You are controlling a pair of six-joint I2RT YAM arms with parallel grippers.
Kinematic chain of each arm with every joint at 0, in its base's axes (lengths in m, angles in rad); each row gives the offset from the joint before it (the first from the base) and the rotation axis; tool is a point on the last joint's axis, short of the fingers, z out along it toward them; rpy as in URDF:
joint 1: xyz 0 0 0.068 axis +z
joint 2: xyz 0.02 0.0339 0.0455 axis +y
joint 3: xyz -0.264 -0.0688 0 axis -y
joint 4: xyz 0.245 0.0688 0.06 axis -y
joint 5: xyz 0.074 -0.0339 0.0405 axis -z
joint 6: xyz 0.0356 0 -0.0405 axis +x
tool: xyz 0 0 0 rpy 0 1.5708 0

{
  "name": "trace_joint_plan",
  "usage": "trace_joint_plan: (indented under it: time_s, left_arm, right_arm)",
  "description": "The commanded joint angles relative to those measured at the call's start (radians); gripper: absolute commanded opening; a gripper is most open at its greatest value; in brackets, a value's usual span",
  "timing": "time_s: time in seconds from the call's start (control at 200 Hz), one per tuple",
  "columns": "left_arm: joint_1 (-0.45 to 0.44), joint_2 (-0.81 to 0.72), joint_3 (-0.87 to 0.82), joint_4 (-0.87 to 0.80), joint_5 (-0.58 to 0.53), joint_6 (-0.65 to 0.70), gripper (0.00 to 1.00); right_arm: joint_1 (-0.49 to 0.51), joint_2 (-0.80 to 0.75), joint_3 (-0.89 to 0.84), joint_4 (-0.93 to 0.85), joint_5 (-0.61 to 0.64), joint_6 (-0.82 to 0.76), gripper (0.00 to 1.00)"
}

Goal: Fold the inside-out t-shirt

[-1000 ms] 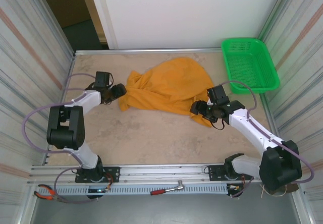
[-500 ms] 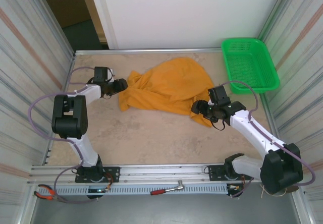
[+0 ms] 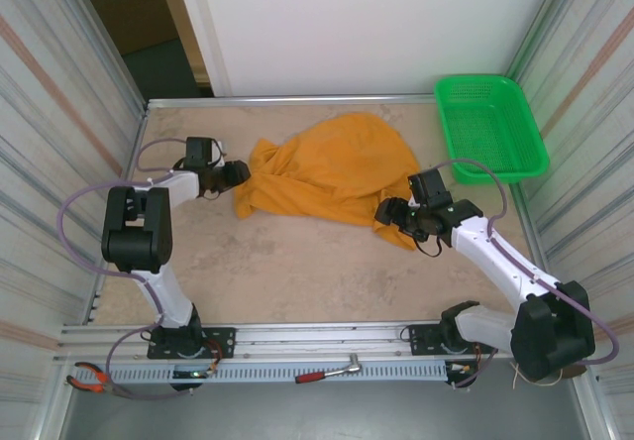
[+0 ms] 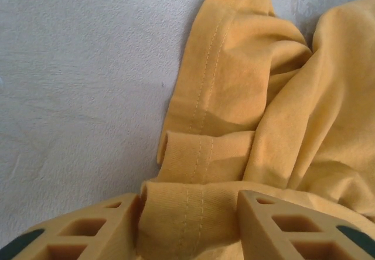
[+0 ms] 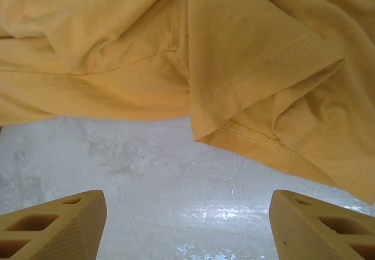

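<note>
Beige tabletop (image 3: 297,272) between corrugated walls (image 3: 59,83) carries the inside-out t-shirt (image 3: 332,167), which we see crumpled toward the far middle, a green basket (image 3: 492,128) well apart at the far right. Our left end effector (image 4: 188,213) stands narrow, a bunched fold of the shirt filling the gap between its fingers (image 4: 94,236). Our right end effector (image 5: 187,213) gapes wide over bare tabletop just beside the shirt's near edge, holding nothing

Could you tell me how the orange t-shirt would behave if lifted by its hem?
Probably floppy: the t-shirt lies crumpled in folds. Its hem bunches between the fingers of the left gripper, so it should drape and trail rather than lift whole.
</note>
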Motion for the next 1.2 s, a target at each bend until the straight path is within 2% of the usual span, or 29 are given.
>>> trace_joint_plan:
  time_s: [0.0,0.075,0.286,0.486,0.606,0.721,0.942,1.192]
  left_arm:
    - [0.001,-0.033,-0.011,0.017,0.014,-0.007,0.23]
    - [0.001,-0.048,-0.013,0.016,0.015,-0.006,0.00]
    - [0.002,-0.251,-0.082,-0.028,-0.069,-0.037,0.00]
    - [0.005,-0.481,-0.170,-0.105,-0.162,-0.067,0.00]
    - [0.010,-0.564,-0.191,-0.173,-0.182,-0.067,0.00]
    - [0.016,-0.613,-0.217,-0.185,-0.171,-0.075,0.00]
    - [0.016,-0.630,-0.239,-0.174,-0.146,-0.092,0.00]
    - [0.017,-0.631,-0.251,-0.164,-0.137,-0.101,0.00]
  right_arm:
    - [0.000,-0.004,-0.020,0.005,0.020,0.021,0.72]
    - [0.000,0.005,-0.030,0.013,0.015,0.023,0.72]
    - [0.003,0.061,-0.068,0.059,-0.008,0.024,0.71]
    - [0.003,0.159,-0.061,0.139,-0.022,0.026,0.61]
    - [-0.001,0.192,-0.038,0.138,-0.006,0.017,0.62]
    - [-0.019,0.209,-0.024,0.141,-0.003,0.012,0.64]
    - [-0.028,0.254,0.002,0.160,-0.002,0.004,0.58]
    - [-0.059,0.333,0.034,0.189,0.003,-0.006,0.57]
